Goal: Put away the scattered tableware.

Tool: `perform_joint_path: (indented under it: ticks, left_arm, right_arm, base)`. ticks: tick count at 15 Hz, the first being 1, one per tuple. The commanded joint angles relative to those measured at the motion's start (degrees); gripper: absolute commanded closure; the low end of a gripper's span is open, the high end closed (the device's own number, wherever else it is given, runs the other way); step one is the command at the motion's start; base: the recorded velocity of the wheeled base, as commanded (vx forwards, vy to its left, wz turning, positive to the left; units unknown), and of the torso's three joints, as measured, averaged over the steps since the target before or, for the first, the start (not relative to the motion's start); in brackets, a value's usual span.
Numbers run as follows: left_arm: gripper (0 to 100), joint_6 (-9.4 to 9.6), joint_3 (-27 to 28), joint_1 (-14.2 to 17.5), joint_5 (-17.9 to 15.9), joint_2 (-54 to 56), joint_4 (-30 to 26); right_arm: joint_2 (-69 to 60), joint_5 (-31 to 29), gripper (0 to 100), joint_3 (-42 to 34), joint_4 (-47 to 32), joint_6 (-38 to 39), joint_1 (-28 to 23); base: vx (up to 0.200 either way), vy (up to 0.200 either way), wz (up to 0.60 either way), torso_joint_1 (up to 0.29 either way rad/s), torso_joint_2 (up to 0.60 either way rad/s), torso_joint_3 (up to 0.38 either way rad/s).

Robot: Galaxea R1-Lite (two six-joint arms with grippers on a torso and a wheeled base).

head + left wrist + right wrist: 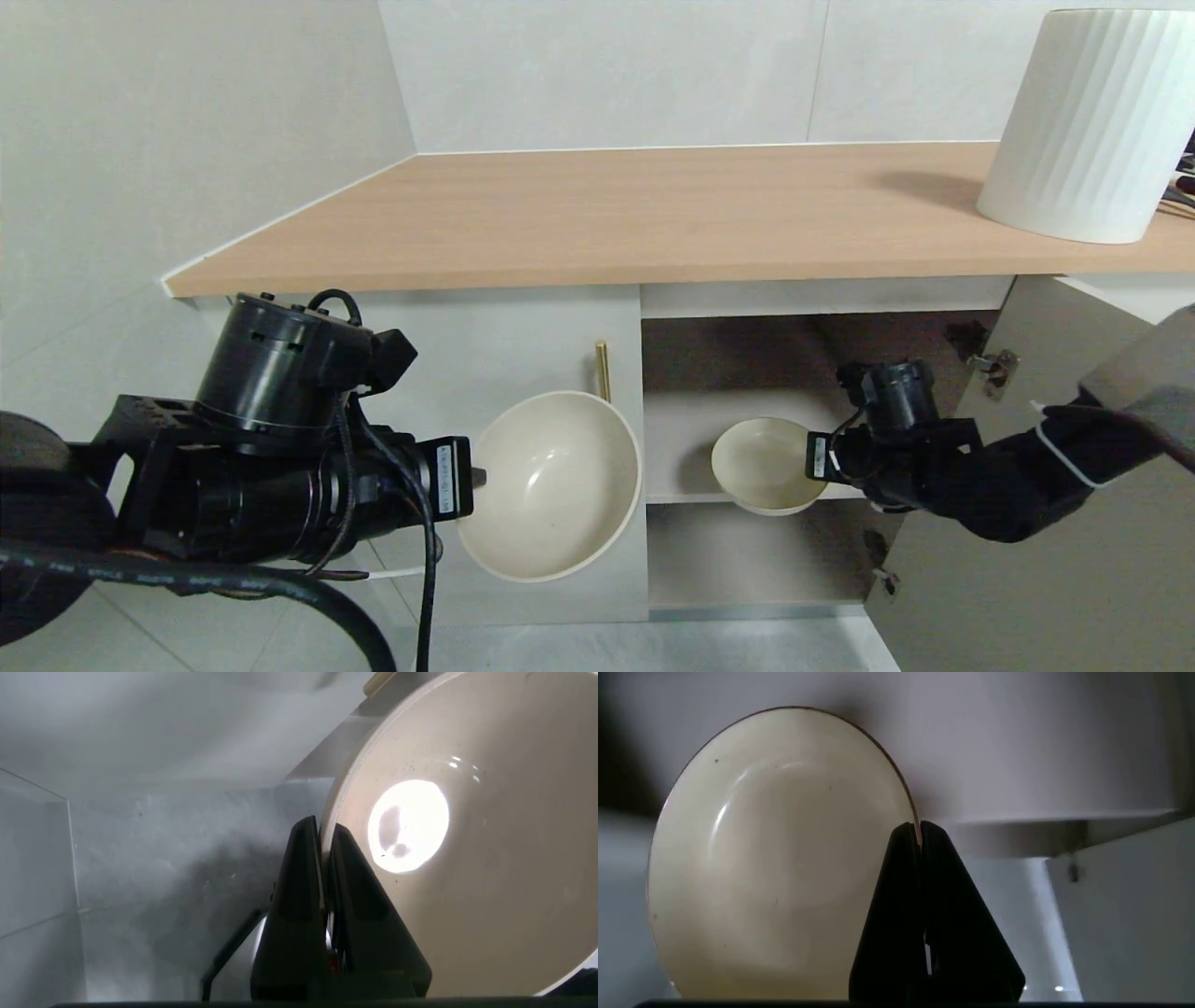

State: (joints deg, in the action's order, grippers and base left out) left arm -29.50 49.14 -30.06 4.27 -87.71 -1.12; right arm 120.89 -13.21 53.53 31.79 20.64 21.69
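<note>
Right by the shelf (672, 457), pinching the small bowl (761, 462) tight in the right hand (810, 457). Farther left, clamping the big bowl (555, 485) in the left hand (478, 478).

Wooden countertop (653, 215) over open grey cabinet (532, 336); pale tiled walls (607, 75); grey floor (653, 646).

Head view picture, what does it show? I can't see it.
The left gripper holds a big cream bowl by its rim before a closed cupboard door; the right gripper holds a small cream bowl at the open cupboard's shelf. Above is a wooden counter with a white ribbed tub.
</note>
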Motion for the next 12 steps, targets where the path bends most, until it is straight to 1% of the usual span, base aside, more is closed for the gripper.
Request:
perform_joint_path:
  ticks: [1,6,12]
  left_arm:
    - [100,-0.03,0.0,0.0,0.0,-0.1,0.0]
    - [100,-0.03,-0.1,-0.1,0.0,-0.2,0.0]
    - [100,-0.03,-0.3,-0.3,0.0,-0.3,0.0]
  right_arm:
    - [9.5,-2.8,100,4.3,1.4,1.8,-1.2]
    - [13.9,-3.6,100,9.6,1.3,4.7,-3.3]
    - [17.6,-4.7,100,14.1,0.9,6.0,-3.7]
  base:
    - [0.0,0.0,0.0,0.0,0.0,0.0]
    - [0.0,0.0,0.0,0.0,0.0,0.0]
    - [0.0,0.0,0.0,0.0,0.0,0.0]
